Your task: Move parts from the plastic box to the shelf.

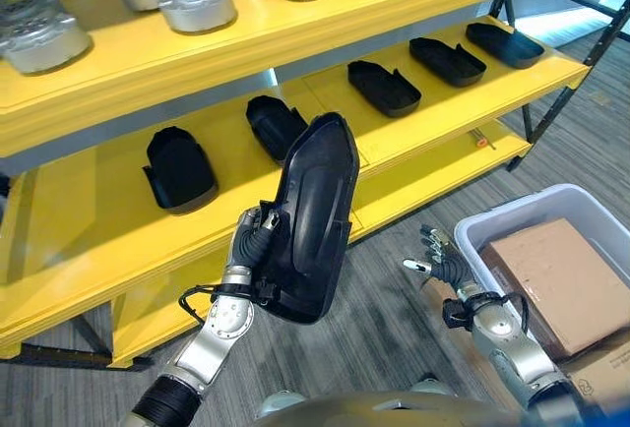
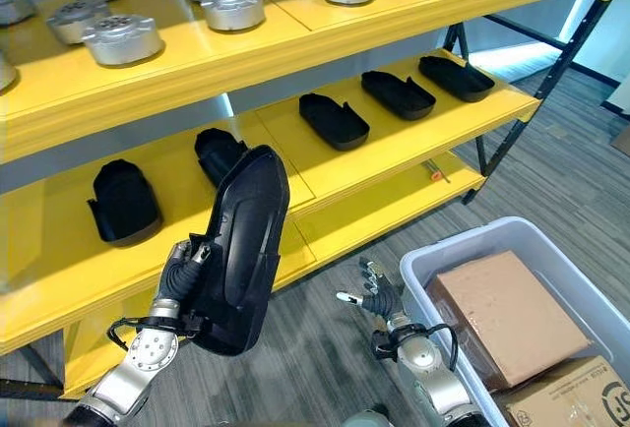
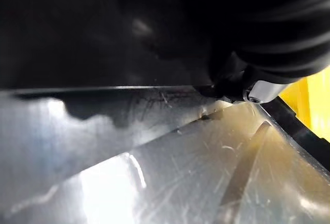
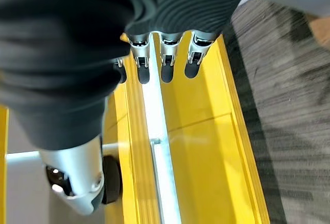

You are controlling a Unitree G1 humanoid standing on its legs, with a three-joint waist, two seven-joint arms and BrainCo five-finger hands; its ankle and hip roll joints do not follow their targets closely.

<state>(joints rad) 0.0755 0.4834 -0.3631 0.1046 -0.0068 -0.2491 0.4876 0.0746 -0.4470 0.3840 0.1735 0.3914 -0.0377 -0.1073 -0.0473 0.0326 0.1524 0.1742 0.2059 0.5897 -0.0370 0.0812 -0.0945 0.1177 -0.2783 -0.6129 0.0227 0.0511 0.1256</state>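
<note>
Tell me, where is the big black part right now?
The black part is held up by the left hand, in front of the yellow shelf.

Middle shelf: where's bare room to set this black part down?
Free: the gap on the middle shelf between the second black part and third, and left of the first. Its right end is crowded; left hand holds the black cover.

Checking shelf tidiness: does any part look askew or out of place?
Nothing stands out. Five black parts lie in a row on the middle shelf; the left robot hand holds another black part upright before it.
</note>
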